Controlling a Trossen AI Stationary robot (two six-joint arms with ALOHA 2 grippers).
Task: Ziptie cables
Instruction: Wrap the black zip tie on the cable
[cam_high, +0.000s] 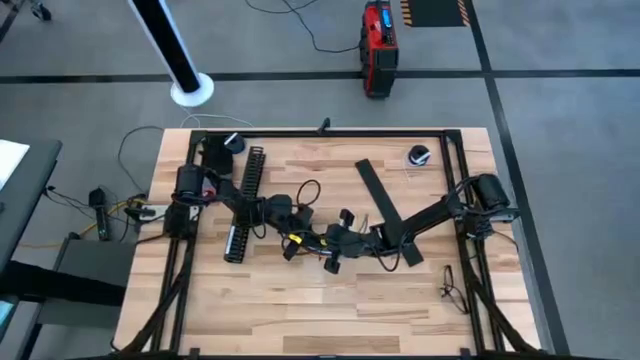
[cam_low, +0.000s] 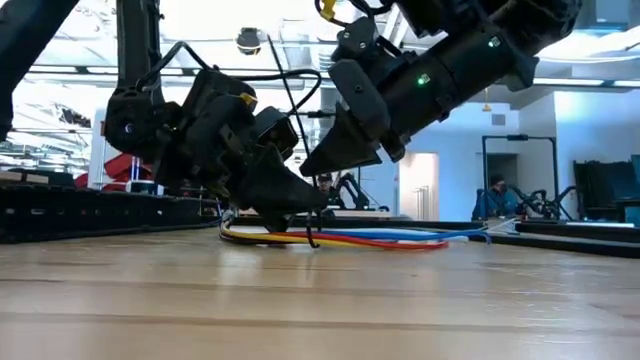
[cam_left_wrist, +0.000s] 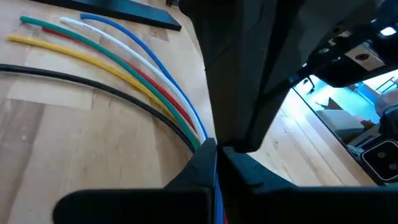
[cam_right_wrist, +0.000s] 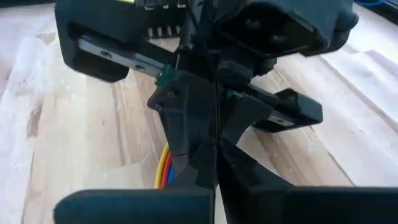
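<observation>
The cables (cam_low: 400, 238) are a bundle of black, yellow, green, red, white and blue wires (cam_left_wrist: 124, 68). They lie on the wooden table near its middle, their free ends fanned out. My left gripper (cam_left_wrist: 214, 163) is shut on the bundle, down at the tabletop (cam_low: 275, 215). My right gripper (cam_right_wrist: 215, 158) hangs just above and beside it (cam_low: 318, 165), shut on a thin black ziptie (cam_low: 300, 150) that rises from the bundle. In the high view both grippers (cam_high: 296, 245) (cam_high: 332, 252) meet at the table's centre and hide the cables. My left gripper pinches the gathered part of the bundle (cam_left_wrist: 198, 142) between its two fingers, slanting down from above and lying across the wires. The cables rest on the table and spread apart beyond the fingers. My right gripper pinches the thin ziptie strip (cam_right_wrist: 215, 124) between its fingertips, slanting down toward the left gripper. The strip runs straight on from the fingers toward the bundle; its lower end is in front of the left gripper.
A black comb-slotted channel (cam_high: 245, 200) lies at the left behind the left arm. A flat black strip (cam_high: 385, 205) lies right of centre. A round black object (cam_high: 419, 155) sits at the far right, and a loose thin cord (cam_high: 450, 290) lies near the right edge. A person (cam_low: 497, 195) sits in the room beyond.
</observation>
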